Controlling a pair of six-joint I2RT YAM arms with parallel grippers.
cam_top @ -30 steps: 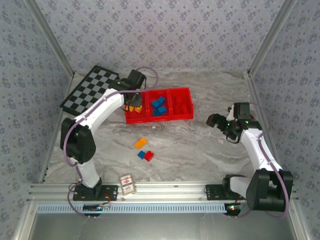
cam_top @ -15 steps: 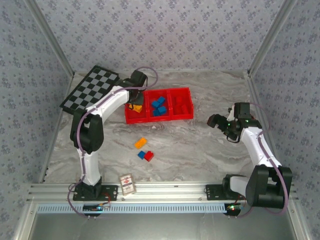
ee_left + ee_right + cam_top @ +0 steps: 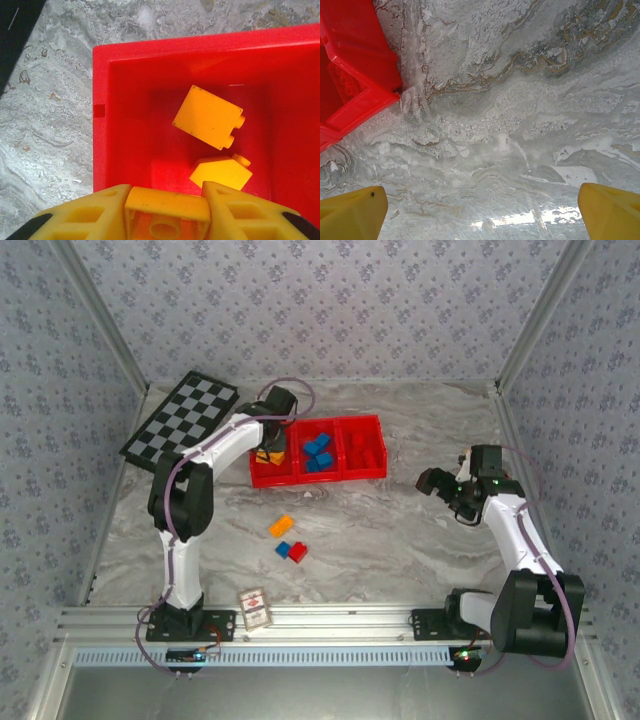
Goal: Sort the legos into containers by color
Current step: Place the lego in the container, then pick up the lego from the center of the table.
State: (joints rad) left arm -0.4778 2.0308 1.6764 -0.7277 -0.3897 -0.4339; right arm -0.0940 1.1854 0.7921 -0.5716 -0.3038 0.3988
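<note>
Leaning in over the table's far left, the left gripper (image 3: 270, 452) pinches an orange-yellow brick (image 3: 167, 217) between its fingers, right above the left compartment (image 3: 117, 125) of the red tray (image 3: 318, 479). Two more orange-yellow bricks (image 3: 209, 123) lie on that floor, and the strip along the outer end wall is bare. Blue bricks (image 3: 318, 452) sit in the middle compartment and red ones (image 3: 364, 450) in the right.

Three loose bricks, orange (image 3: 281, 526), blue (image 3: 283, 550) and red (image 3: 298, 552), lie on the marble table (image 3: 400, 540) in front of the tray, with open room around them. The right gripper (image 3: 480, 210) hangs with its jaws spread wide over bare marble, just off the tray's right corner.

The card box (image 3: 254, 609) at the near edge bears a mark too small to read. The checkered board (image 3: 181, 418) lies near the tray's left end.
</note>
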